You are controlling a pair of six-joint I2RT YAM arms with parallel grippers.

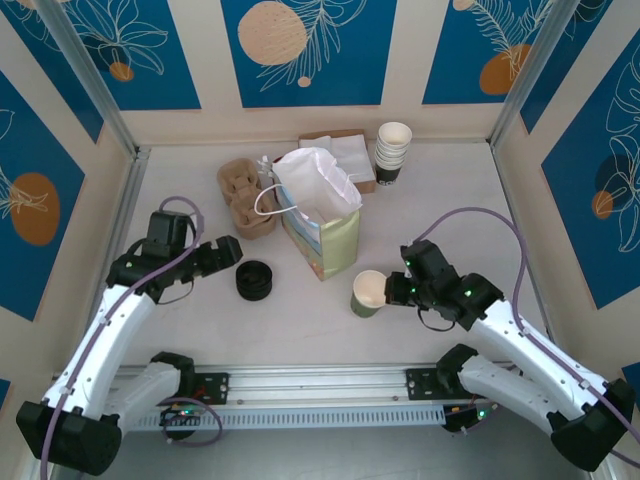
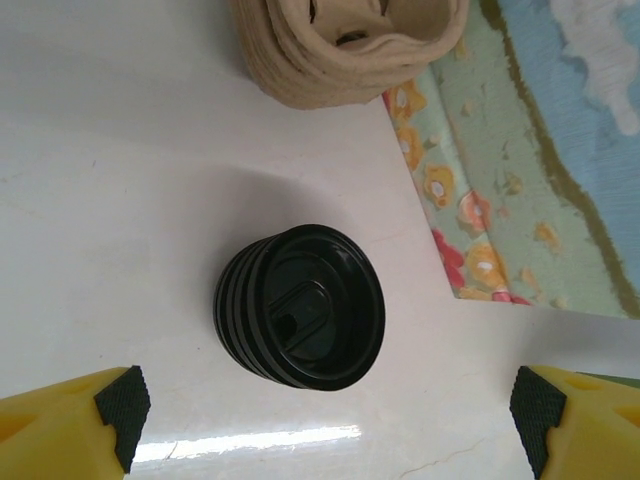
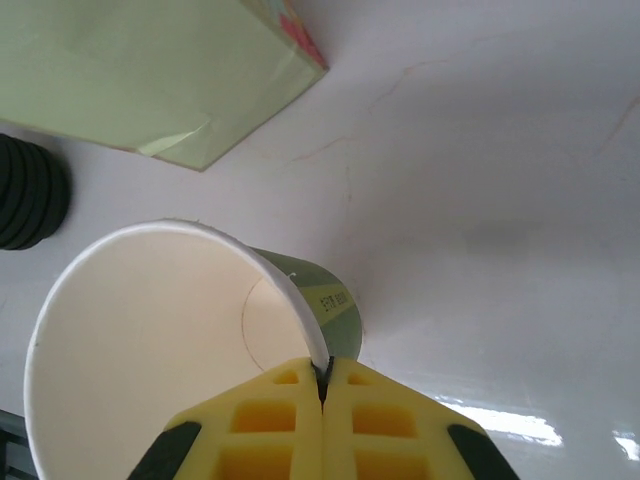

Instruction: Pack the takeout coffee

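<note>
Just right of the paper bag (image 1: 320,225), the right pincer (image 3: 322,375) is closed on the rim of the lidless coffee cup (image 3: 150,340), carrying it above the table. Left of the bag, the left pincer (image 2: 328,403) gapes wide and empty over the stack of black lids (image 2: 300,305).

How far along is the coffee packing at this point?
Done: a single cup is apart from the cup stack, near the open bag. In hand: the right gripper pinches its rim; the left gripper hangs open over the stack of black lids. Left: the cup has no lid yet and is not in the bag.
</note>
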